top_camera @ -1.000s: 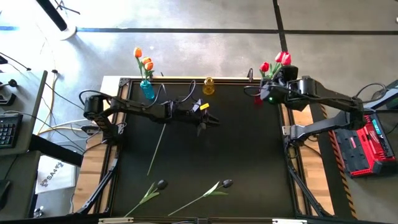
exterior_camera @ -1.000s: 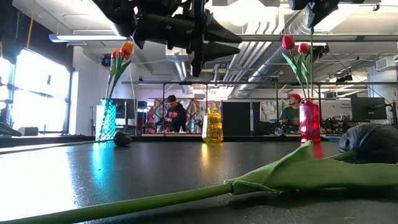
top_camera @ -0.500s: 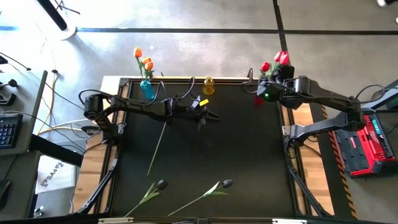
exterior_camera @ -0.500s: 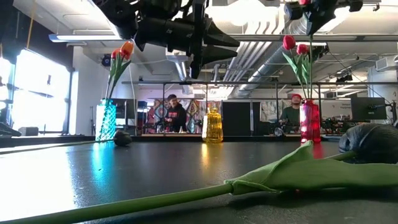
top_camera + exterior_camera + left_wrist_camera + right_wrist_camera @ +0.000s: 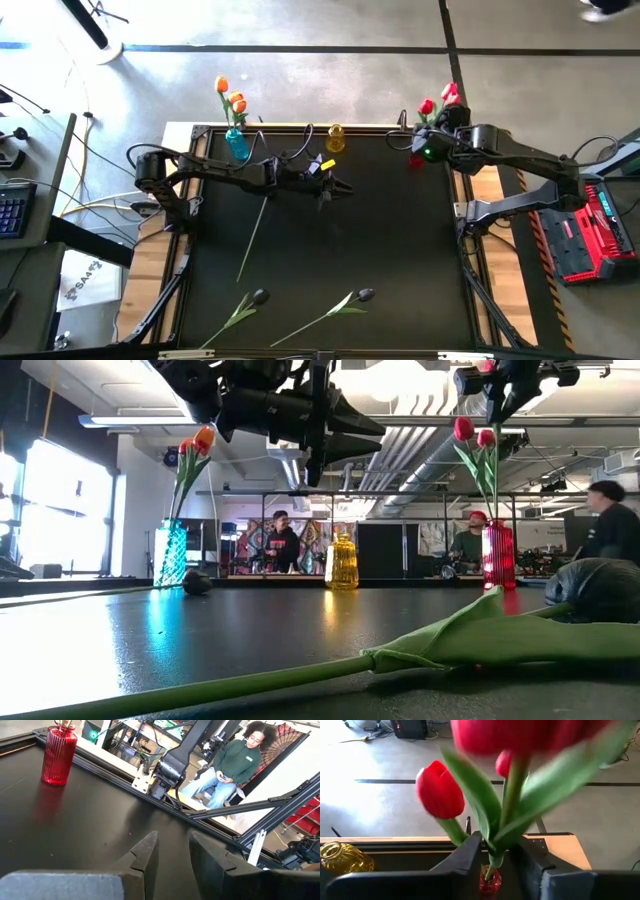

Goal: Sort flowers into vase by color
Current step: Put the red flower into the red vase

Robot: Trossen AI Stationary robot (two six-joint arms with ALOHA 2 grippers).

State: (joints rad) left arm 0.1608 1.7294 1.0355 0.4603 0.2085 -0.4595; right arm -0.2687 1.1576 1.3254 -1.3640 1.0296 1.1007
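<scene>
Hovering over the red vase (image 5: 490,881), the right gripper (image 5: 496,851) is parting its fingers around a red tulip (image 5: 520,735) whose stem is dropping into the neck. The left gripper (image 5: 172,852), partly open and empty, is waiting mid-table while black tulips (image 5: 259,296) are lying unsorted.

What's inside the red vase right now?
Red tulips stand in the red vase: two heads show clearly, a third sits up at the right gripper, whose open fingers straddle its stem. The stem ends inside the vase are hidden by the ribbed glass.
</scene>
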